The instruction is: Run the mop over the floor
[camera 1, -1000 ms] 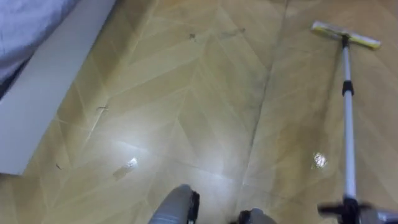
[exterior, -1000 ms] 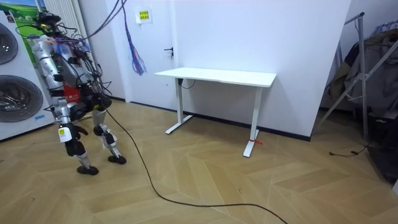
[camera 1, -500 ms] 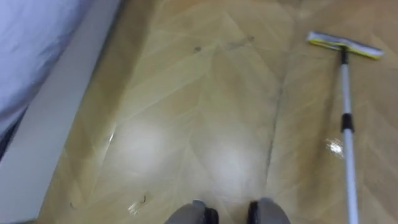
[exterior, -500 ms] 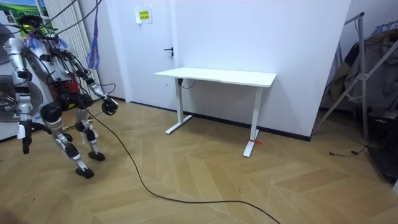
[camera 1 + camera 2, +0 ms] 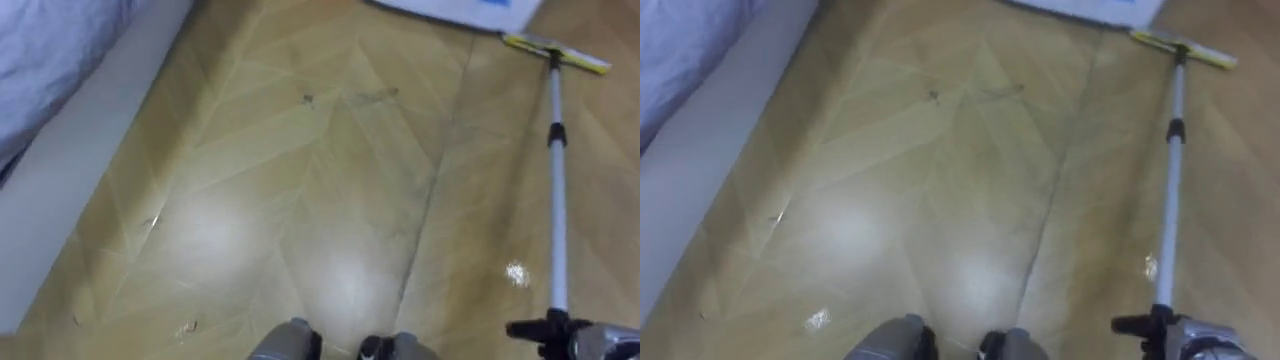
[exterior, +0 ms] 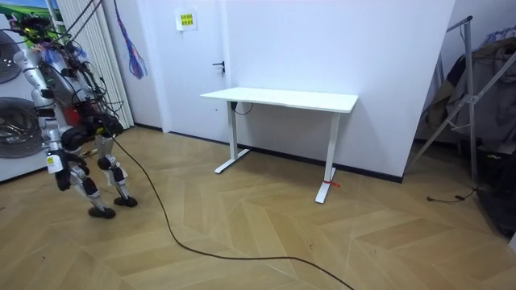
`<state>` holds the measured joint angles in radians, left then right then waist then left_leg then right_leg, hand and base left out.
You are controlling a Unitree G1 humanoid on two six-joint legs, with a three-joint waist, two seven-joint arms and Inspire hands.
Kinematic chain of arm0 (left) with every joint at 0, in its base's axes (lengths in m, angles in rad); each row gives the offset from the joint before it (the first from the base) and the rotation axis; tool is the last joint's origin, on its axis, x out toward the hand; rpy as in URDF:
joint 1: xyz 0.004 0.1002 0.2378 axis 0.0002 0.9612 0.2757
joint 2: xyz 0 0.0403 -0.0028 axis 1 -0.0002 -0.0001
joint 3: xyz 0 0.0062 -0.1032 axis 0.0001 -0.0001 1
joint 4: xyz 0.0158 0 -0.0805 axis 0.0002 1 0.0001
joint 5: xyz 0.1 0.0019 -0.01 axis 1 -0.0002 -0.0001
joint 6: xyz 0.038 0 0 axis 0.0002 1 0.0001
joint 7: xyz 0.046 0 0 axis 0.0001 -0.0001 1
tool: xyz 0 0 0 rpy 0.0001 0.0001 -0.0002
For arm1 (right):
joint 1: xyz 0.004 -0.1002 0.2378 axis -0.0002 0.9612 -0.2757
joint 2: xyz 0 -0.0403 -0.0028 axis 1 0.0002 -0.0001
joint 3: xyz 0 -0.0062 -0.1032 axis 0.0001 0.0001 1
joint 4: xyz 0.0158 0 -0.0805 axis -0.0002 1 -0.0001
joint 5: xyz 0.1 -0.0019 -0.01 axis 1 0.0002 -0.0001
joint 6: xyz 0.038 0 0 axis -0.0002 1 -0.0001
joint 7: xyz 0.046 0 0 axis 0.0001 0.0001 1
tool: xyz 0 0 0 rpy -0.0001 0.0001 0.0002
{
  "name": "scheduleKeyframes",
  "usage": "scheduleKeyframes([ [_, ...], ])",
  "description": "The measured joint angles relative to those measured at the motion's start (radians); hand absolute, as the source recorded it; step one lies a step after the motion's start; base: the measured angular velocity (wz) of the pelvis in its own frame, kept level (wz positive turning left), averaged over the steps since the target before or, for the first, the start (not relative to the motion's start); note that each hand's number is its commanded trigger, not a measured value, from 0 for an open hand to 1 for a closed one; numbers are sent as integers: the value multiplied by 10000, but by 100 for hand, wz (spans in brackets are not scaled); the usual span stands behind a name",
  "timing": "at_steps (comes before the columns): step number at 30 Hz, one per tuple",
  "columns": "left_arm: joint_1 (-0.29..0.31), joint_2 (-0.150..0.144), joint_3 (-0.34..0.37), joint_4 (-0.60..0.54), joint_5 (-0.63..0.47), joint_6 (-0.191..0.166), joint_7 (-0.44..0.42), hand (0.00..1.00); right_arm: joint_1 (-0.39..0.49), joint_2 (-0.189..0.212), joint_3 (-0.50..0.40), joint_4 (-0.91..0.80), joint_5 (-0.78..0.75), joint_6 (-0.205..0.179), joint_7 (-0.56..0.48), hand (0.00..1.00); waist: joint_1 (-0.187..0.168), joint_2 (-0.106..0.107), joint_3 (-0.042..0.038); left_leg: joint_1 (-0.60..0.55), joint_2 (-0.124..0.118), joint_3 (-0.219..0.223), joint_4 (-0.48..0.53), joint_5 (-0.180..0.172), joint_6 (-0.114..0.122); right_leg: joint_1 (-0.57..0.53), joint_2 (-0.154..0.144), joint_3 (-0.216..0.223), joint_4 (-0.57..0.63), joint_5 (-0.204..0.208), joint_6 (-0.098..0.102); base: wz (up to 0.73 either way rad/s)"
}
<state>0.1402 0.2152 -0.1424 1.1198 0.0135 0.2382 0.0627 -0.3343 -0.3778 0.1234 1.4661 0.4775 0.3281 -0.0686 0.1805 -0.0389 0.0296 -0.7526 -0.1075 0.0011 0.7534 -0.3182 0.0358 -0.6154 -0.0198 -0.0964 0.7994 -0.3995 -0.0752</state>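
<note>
A mop lies ahead of me on the right, on the wooden floor. Its yellow and white head (image 5: 556,52) rests far out, just below a white panel. The silver pole (image 5: 556,190) runs straight back toward me. At the pole's near end my right hand (image 5: 590,342) is shut on it, with a dark clamp just to its left. The same mop head (image 5: 1183,48) and right hand (image 5: 1200,342) show in the right eye view. In the room view my left hand (image 6: 53,160) hangs low beside my body.
A white plinth (image 5: 70,170) with lilac cloth (image 5: 50,50) above it runs along my left. A white panel (image 5: 455,8) lies at the top edge. Small scraps (image 5: 187,327) dot the floor. I stand by washing machines (image 6: 16,129); a white desk (image 6: 282,101) is further off.
In the room view I have stepped toward its left, nearer the washing machines. The eye view has shifted, and my right hand on the pole shows again at the bottom right.
</note>
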Motion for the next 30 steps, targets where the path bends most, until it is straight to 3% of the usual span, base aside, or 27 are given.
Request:
scheduleKeyframes([
  [1,61,-38,9,29,4,6,-68,0,164,75,0,74,34,-55,3,100,48,18,9,162,67,66,-106,256,116,91,94,134,-3,-69,80,9],
  [2,117,-156,36,136,6,40,-165,0,532,159,18,138,189,-166,80,100,54,89,1,522,373,560,-152,442,497,394,153,284,27,-213,155,-24],
  [3,63,-286,117,190,7,28,-163,0,908,213,71,137,269,-297,136,100,64,140,-1,824,673,1101,-117,386,672,622,142,384,73,-286,211,-33],
  [5,-118,-446,201,289,8,-54,-123,0,1365,281,256,135,202,-404,65,100,16,265,10,1160,762,1391,-74,133,918,758,51,338,294,-260,275,-47],
  [7,-516,-509,299,409,47,-185,-15,0,1908,485,310,140,-148,-477,-249,100,-230,468,-73,1472,767,1431,-189,80,1026,979,-81,139,272,-181,420,-28],
  [9,-806,-515,693,417,183,-430,418,0,2368,994,291,153,-419,-465,-633,100,-404,491,-90,2139,728,1510,-750,107,1019,1513,-245,-162,-410,-77,508,-53],
  [11,-766,-595,873,451,185,-419,644,0,2623,1225,331,153,-598,-467,-596,100,-436,518,-103,2860,654,1445,-1383,196,929,2275,-207,-277,-1429,85,320,-92],
  [14,-619,-702,874,451,183,-375,645,0,3061,1349,530,136,-601,-483,-475,100,-733,673,-185,4006,567,1240,-2536,482,828,3551,-179,-705,-2842,620,321,-41],
  [16,-510,-644,995,461,185,-375,650,0,3273,1491,519,150,-611,-459,-334,100,-845,533,-175,4728,477,1243,-3263,703,764,4153,-200,-781,-3501,770,320,0],
  [18,-52,-578,1174,363,208,-336,644,0,3412,1656,495,92,-779,-441,-121,100,-952,279,-237,5533,446,1275,-4039,912,679,4947,-163,-835,-4323,954,316,0],
  [22,488,-618,1197,270,187,-60,609,0,3597,1737,475,-182,-807,-464,-6,100,-1036,113,-307,6273,447,1219,-4411,943,637,5934,-56,-1013,-5226,1155,310,10],
  [25,499,-627,1209,402,195,10,605,0,3585,1780,223,-450,-796,-580,130,100,-1050,88,-272,6473,453,1158,-4466,943,634,6295,5,-1081,-5530,1270,291,6],
  [26,495,-637,1213,398,227,5,604,0,3583,1791,179,-625,-694,-671,216,100,-1047,35,-185,6563,462,1129,-4497,942,633,6431,38,-1057,-5660,1329,287,0],
  [30,416,-676,1307,401,652,30,563,0,3544,1991,123,-745,-554,-976,435,100,-1217,107,-105,6951,450,977,-4719,928,559,6846,71,-1115,-5822,1376,284,3],
])
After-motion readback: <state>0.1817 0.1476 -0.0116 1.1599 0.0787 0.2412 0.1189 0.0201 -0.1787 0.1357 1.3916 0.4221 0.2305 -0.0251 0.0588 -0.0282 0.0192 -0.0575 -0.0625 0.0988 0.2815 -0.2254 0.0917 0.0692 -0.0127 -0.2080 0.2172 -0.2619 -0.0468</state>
